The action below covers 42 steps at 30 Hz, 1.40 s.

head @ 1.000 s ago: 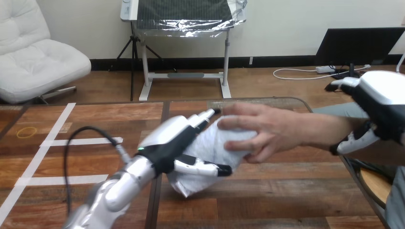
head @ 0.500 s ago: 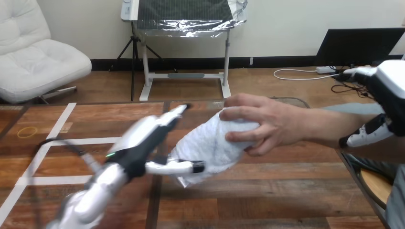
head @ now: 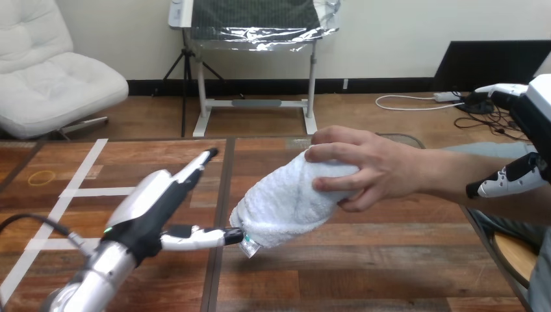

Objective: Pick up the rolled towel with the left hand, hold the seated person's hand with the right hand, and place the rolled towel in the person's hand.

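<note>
The white rolled terry towel is in the air above the brown wooden table. Its long axis runs on a slant, with the low end pointing toward me and to my left and the high end pointing away and to my right. The person's hand is closed over that high end, fingers curled down over the near side.

My left hand is off to the left of the roll with nothing in it. Its fingers are stretched straight and close together, pointing up and away, well apart from the cloth. My thumb reaches sideways to the towel's low end. Its tip is just at the cloth, and I cannot tell whether it touches.

My right hand sits at the person's forearm. One finger is held straight above it and the thumb lies along its lower edge, so neither is wrapped round the arm.
</note>
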### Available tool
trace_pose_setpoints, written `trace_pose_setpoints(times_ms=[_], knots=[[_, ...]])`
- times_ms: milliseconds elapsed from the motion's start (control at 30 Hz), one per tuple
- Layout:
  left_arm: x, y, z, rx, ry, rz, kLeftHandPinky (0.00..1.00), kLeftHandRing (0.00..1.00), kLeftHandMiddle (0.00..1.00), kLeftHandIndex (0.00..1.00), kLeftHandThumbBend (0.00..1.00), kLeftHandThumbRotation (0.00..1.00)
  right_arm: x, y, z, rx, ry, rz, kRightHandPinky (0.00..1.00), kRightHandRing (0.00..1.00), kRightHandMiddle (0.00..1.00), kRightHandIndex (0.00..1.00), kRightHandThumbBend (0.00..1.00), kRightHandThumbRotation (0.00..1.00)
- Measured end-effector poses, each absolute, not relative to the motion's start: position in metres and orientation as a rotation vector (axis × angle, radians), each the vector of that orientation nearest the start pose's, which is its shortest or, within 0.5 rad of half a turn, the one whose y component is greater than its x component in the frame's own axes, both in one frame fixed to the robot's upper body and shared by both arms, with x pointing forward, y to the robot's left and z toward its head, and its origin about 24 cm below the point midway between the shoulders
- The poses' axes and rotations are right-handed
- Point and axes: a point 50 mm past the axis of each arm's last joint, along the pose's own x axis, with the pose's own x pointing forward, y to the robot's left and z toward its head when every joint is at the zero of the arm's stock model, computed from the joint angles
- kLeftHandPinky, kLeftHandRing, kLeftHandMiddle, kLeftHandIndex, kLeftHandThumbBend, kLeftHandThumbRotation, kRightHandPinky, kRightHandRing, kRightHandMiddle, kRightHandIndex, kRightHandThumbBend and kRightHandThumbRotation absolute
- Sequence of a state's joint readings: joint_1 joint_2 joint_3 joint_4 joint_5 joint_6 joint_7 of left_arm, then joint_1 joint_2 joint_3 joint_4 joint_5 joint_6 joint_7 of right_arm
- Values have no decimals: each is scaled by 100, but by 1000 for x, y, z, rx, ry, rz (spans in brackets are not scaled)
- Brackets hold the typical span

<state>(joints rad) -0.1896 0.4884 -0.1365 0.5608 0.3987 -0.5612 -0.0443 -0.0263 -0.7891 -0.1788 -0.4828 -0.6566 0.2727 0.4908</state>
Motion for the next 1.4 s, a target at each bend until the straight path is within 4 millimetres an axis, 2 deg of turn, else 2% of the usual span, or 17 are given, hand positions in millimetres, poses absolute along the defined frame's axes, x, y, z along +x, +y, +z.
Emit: trace_pose_setpoints(times_ms=[333, 433, 833, 1200, 1300, 1333, 1400], knots=[[262, 219, 17, 836, -122, -350, 88, 93, 95, 95, 85, 56, 225, -241, 198, -1387, -92, 41, 76, 86, 85, 78, 80, 0], [260, 217, 17, 815, -134, -349, 87, 92, 94, 94, 85, 55, 221, -235, 199, -1357, -137, 31, 72, 83, 83, 75, 78, 0], [247, 199, 18, 633, -222, -327, 87, 91, 91, 90, 82, 49, 203, -209, 195, -1203, -350, -16, 61, 75, 78, 68, 65, 0], [232, 183, 20, 403, -296, -284, 85, 87, 86, 84, 84, 44, 191, -180, 180, -1061, -514, -11, 47, 64, 70, 60, 62, 0], [228, 179, 20, 335, -313, -272, 84, 86, 85, 83, 83, 43, 187, -171, 176, -1017, -554, -8, 43, 62, 68, 57, 56, 0], [226, 178, 20, 314, -319, -268, 83, 85, 84, 82, 82, 42, 186, -168, 175, -1000, -568, -9, 40, 60, 67, 55, 49, 0], [223, 176, 20, 277, -331, -259, 82, 84, 83, 82, 82, 41, 184, -162, 172, -959, -599, -10, 38, 59, 66, 54, 44, 0]])
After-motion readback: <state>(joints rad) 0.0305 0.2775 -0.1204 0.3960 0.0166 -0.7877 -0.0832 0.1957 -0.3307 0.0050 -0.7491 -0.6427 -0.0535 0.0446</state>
